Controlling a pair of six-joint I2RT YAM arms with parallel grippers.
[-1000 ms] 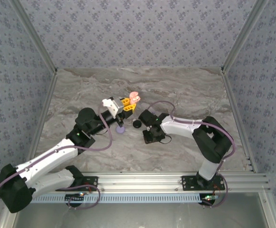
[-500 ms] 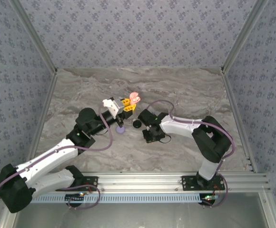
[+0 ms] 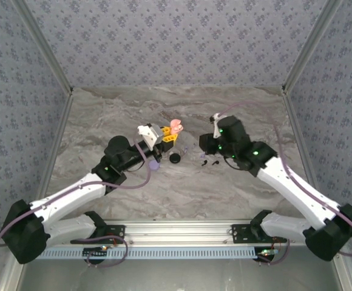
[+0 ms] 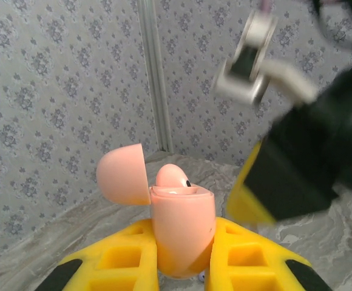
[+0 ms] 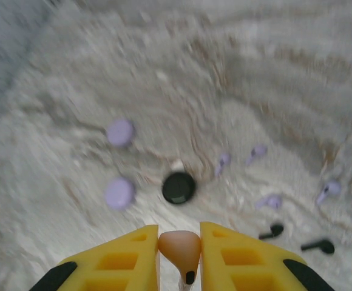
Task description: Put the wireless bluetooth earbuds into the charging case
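A: What has the left arm got?
B: The left fingers (image 4: 130, 257) are clamped on a pink egg-shaped plastic charging case (image 4: 182, 227). Its lid is flipped open and a small pink rounded bud (image 4: 171, 176) sits inside. It's held in the air just behind the black round coin-like case (image 3: 175, 157)
A: And the other arm?
B: The right fingers (image 5: 133, 251) are pinched shut on a pink comma-shaped earbud (image 5: 181, 248), up off the grey marbled desk (image 3: 255, 109), to the right of that black case
A: Anything lying loose?
B: Tiny black earbuds (image 5: 272, 231) lie to the right of the black case with little lilac earbuds (image 5: 223, 160) near them, and lilac round cases (image 5: 120, 193) sit to its left
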